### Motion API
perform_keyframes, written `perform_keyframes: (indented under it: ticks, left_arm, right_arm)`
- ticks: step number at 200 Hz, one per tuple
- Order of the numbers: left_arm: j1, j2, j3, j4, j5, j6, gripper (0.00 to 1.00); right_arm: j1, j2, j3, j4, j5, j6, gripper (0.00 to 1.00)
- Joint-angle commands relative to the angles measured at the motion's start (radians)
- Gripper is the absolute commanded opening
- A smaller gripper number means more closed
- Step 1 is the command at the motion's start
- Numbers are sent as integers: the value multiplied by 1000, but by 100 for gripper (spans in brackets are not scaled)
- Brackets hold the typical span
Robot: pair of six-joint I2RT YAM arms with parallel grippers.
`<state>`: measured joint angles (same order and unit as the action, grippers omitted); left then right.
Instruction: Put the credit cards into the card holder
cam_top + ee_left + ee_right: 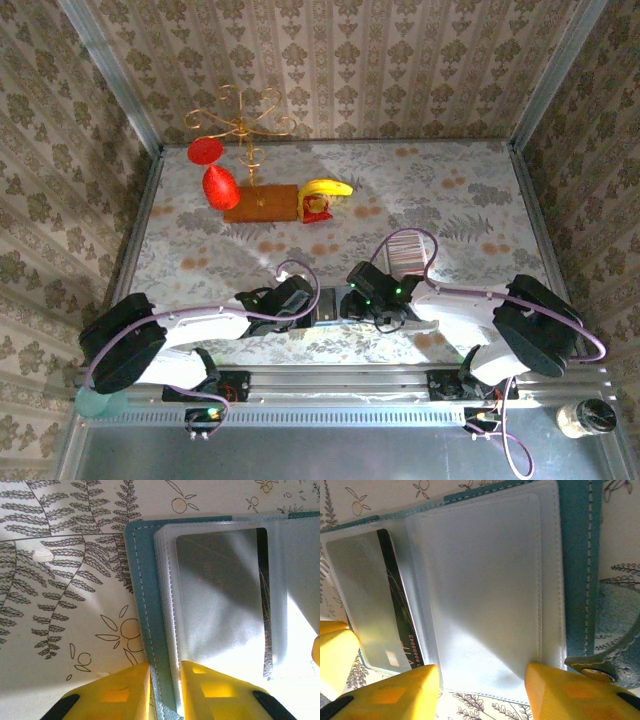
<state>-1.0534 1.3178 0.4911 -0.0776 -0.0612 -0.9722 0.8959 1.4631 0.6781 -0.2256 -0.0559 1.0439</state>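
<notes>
The teal card holder lies open on the table, its clear plastic sleeves fanned out. One dark credit card sits inside a sleeve on the left half. My left gripper is part open around the holder's left cover edge and sleeve stack. My right gripper stands open, its jaws wide apart on either side of an empty sleeve page near the snap tab. From above, both grippers meet at the holder near the front edge. More credit cards stand in a striped row behind the right gripper.
At the back left are a gold wire stand, two red pieces, a wooden board and a banana. A jar stands off the table at the front right.
</notes>
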Motion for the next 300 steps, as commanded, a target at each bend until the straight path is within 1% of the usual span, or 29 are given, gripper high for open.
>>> perform_keyframes:
  ticks: [1,45,116,143,188,210,228,255,278,300]
  left_arm:
    - [-11,11,-2,-47,-39,8,22]
    - [-13,6,-6,-43,-44,2,21]
    - [-13,-23,-24,-32,-56,-6,21]
    - [-13,-45,-56,20,-58,-11,20]
    - [-13,-75,-90,80,-50,-17,20]
    - [-13,-87,-112,102,-57,-41,19]
    - [-14,-114,-143,132,-70,-61,19]
    - [-12,-179,-163,94,-108,-81,18]
    - [-13,-253,-209,114,-118,-107,19]
    - [-11,-310,-195,21,-146,-97,21]
  right_arm:
    - [13,41,-2,24,6,21,52]
    - [13,66,-1,138,-39,63,58]
    - [15,57,-24,264,-53,141,56]
    - [19,66,-43,343,-75,176,55]
    - [21,61,-52,405,-80,213,54]
    - [27,62,-49,418,-82,223,54]
    - [33,60,-45,409,-71,222,54]
    - [38,65,-38,398,-65,218,53]
    - [40,66,-32,401,-65,219,53]
    - [41,72,-23,409,-68,220,53]
